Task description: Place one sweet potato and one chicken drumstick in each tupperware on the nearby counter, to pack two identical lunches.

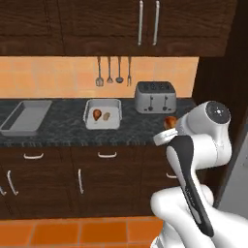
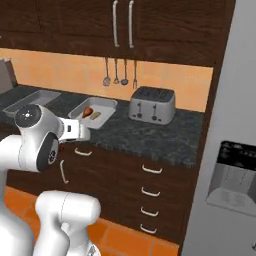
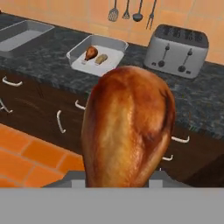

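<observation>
Bench (image 1: 68, 131) runs along the wall, drawers below it. On it, from left: one tupperware (image 1: 25, 117) at the far left; a second tupperware (image 1: 102, 114) mid-bench, holding a chicken drumstick (image 1: 97, 115) on the left with a sweet potato (image 1: 106, 116) just beside it on the right; a toaster (image 1: 155, 97) further right, against the wall. Utensils (image 1: 114, 70) hang on the wall behind, between second tupperware and toaster. A second drumstick (image 3: 127, 127) sits in the gripper, in front of the bench.
</observation>
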You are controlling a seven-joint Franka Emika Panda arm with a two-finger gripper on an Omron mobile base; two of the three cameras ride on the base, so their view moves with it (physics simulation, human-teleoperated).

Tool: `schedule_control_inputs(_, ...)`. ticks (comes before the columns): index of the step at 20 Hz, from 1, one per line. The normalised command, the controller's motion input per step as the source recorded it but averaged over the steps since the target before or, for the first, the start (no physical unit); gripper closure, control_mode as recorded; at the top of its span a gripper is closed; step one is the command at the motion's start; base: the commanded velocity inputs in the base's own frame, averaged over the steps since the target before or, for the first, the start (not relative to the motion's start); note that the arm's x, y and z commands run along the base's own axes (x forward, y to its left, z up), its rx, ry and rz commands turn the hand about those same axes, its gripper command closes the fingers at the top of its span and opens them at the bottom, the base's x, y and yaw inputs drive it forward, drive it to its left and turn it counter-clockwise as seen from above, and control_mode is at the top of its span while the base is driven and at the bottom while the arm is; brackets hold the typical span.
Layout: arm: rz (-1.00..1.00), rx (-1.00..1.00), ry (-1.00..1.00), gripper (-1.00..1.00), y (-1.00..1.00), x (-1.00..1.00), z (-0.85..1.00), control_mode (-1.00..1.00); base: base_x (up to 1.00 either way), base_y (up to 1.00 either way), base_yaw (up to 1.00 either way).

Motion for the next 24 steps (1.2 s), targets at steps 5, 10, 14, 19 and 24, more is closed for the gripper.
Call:
schedule_control_inputs(5, 0.0, 0.0, 0.0, 1.0, 0.0, 0.0, 0.0, 1.0, 0.88, 1.0, 0.2)
schedule_control_inputs(10, 0.0, 0.0, 0.0, 1.0, 0.0, 0.0, 0.0, 1.0, 1.0, 1.0, 0.0)
schedule_control_inputs(14, 0.0, 0.0, 0.0, 1.0, 0.0, 0.0, 0.0, 1.0, 0.94, 1.0, -0.27)
schedule_control_inputs(19, 0.0, 0.0, 0.0, 1.0, 0.0, 0.0, 0.0, 1.0, 0.49, 1.0, -0.39)
schedule_control_inputs(24, 0.0, 0.0, 0.0, 1.0, 0.0, 0.0, 0.0, 1.0, 0.07, 0.91, -0.4)
